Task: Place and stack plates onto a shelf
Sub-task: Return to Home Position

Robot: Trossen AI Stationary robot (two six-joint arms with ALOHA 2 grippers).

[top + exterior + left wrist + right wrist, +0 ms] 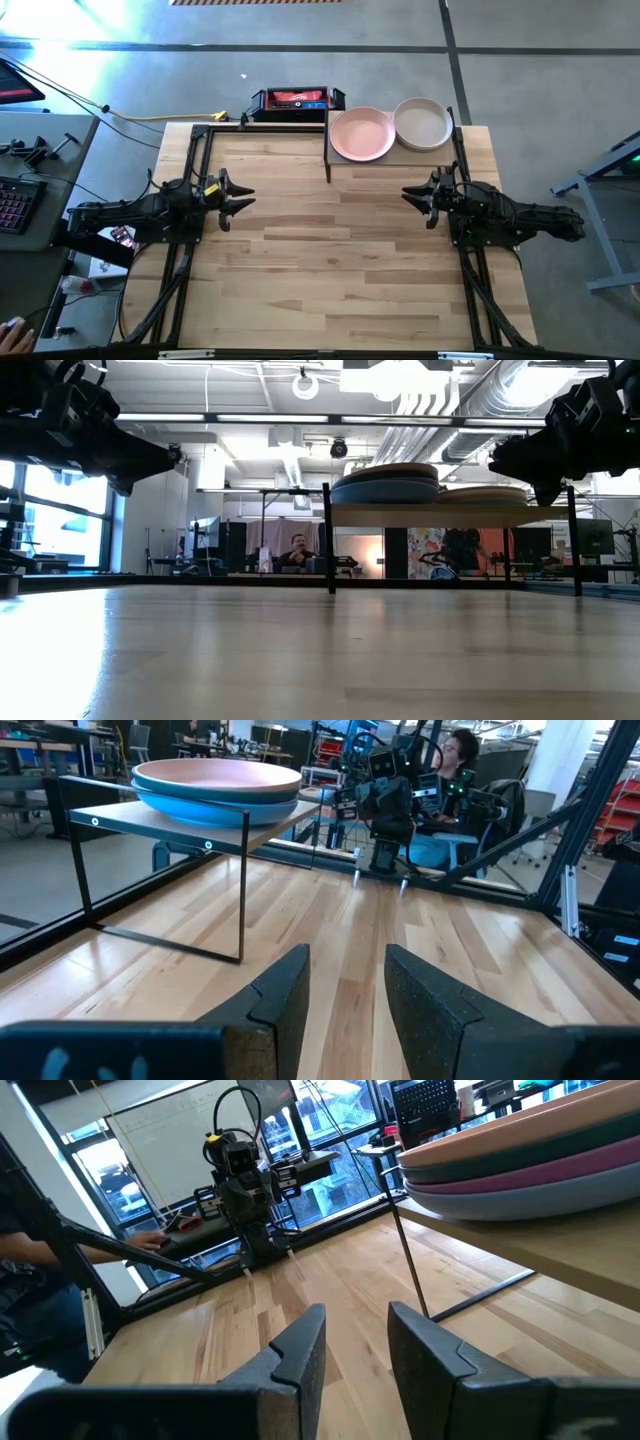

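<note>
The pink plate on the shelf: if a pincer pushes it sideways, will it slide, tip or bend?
Probably stiff: the pink plate shows a firm, even rim. Being shallow and nested in the plate below, it would likely slide, not tip.

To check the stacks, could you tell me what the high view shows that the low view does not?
Only the high view shows the top plates' colours, pink plate and beige plate, plus the red-and-black box. Only the low view shows the plate stacks side-on and a person behind. Both show the shelf, the left gripper and the right gripper.
</note>
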